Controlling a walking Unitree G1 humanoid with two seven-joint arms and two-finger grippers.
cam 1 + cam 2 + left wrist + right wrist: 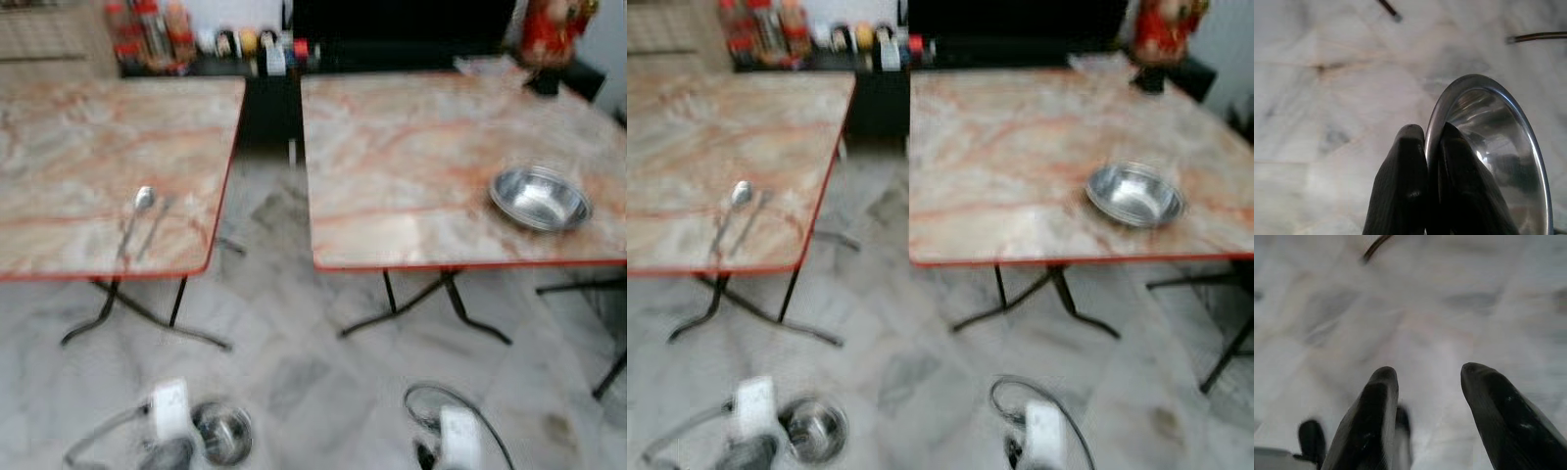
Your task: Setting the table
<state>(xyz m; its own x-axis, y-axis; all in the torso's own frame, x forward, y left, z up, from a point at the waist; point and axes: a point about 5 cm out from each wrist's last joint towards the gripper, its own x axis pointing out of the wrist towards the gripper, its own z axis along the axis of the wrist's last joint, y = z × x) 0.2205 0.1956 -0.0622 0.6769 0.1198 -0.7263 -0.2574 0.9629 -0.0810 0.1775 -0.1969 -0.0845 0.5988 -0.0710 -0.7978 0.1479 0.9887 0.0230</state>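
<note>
The left gripper [1432, 147] pinches the rim of a small shiny steel bowl [1498, 152] low above the pale marble floor [323, 392], probably carrying it to one of the marble-patterned tables, while the right gripper [1427, 382] hangs open and empty.

Both arms hang low in front of the body.

The left gripper [1432, 161] has its two black fingers [1400, 191] pinched together on the rim of a small steel bowl [1498, 147], held down near the floor. The right gripper [1427, 377] points downward with its fingers spread apart, nothing between them.
</note>
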